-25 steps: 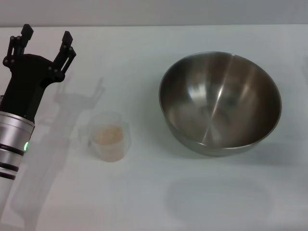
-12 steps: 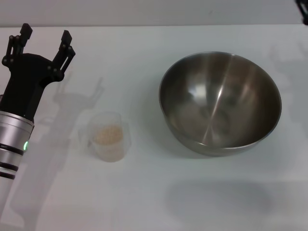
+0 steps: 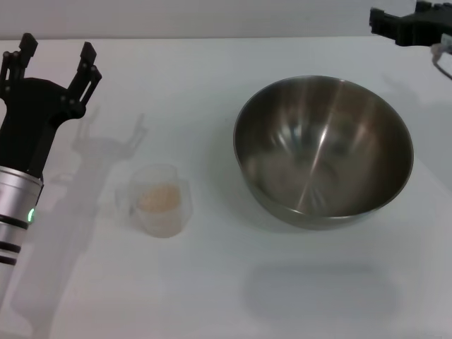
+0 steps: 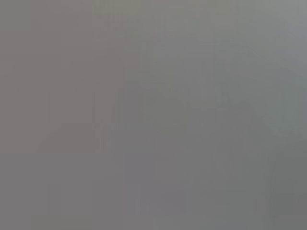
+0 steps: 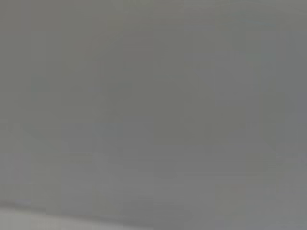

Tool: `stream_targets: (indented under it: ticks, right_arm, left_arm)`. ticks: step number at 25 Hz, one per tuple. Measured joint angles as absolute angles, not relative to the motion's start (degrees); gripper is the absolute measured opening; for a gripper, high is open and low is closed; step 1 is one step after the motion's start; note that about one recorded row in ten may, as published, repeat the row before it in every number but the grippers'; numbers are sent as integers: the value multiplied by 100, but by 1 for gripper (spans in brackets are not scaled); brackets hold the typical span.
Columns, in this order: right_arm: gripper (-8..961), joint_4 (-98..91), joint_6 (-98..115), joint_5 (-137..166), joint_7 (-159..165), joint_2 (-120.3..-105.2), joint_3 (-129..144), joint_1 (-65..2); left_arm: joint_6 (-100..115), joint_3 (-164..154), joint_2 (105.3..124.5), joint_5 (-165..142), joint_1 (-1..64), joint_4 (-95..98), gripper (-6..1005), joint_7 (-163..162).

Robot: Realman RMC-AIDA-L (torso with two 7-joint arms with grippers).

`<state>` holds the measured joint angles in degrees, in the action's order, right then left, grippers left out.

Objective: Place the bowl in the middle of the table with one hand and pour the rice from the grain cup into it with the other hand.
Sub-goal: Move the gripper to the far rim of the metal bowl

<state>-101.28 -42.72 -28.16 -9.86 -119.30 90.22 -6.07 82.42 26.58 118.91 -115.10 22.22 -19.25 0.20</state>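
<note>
Left hand (image 3: 53, 55) open, empty; grain cup (image 3: 161, 200) with rice (image 3: 158, 197) just right of it. Bowl (image 3: 323, 150) empty, near right hand (image 3: 409, 25), grip unclear.

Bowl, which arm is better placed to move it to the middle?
Right. The right gripper is just beyond the bowl on its side; the left gripper, open, is beside the cup.

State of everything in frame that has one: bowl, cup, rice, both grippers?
bowl: upright on the table, empty, to the right side, untouched.
grain cup: upright on the table, holding rice, untouched.
rice: heaped inside the cup, none poured.
left gripper: open, empty, at the far left.
right gripper: at the far right corner, beyond the bowl, holding nothing.
</note>
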Motion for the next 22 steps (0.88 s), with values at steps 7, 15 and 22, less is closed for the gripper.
stream_targets:
  ticks: [7,15,22]
  right_arm:
    - [736,-10167,-7440,-2827,-1202,-11890,7633,-1710]
    - [735,-8986,-8675,-2836,-2093,-11870,6534,-2677]
    - [734,-8279,-8728,-2841,-2502,-11857,6378,-3005]
  left_arm:
    - [8379,2683,11892,-11511,2132,-1925,860,17]
    - [8422,2675,11892,-11538,2123,-1927,860,17]
    - [8518,2646,11901,-11540,2066,-1942,860,17]
